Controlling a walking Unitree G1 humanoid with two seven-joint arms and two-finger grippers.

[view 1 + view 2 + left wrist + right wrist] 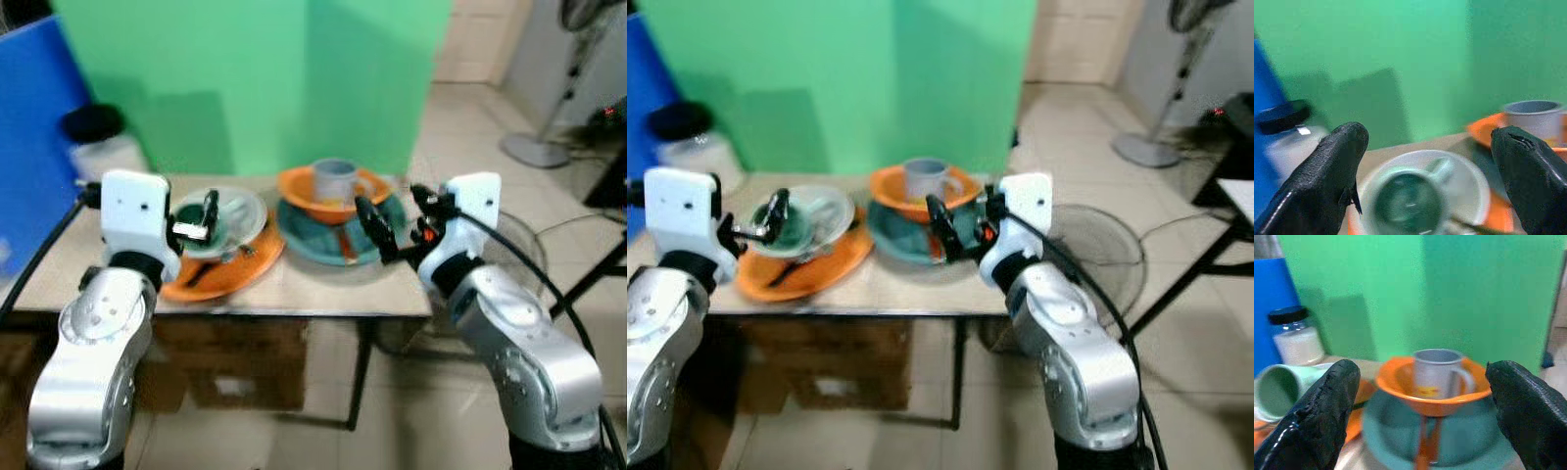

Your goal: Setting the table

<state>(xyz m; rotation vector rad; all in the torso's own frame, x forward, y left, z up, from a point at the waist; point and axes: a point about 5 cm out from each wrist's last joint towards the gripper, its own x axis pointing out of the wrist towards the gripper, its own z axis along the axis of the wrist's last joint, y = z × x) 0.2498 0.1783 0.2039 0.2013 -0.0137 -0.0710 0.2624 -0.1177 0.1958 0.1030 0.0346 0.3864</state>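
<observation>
Fingers (1327, 176) of the left gripper (204, 220) spread wide, holding nothing, raised over the green cup (1408, 208) in its white bowl (240, 211). Right gripper (397, 223) likewise wide open, level before the grey mug (1437, 372) in the orange bowl (299, 186). Both arms bent forward over the surface (313, 289). Jar (1295, 335) seen clearly by right wrist.
</observation>
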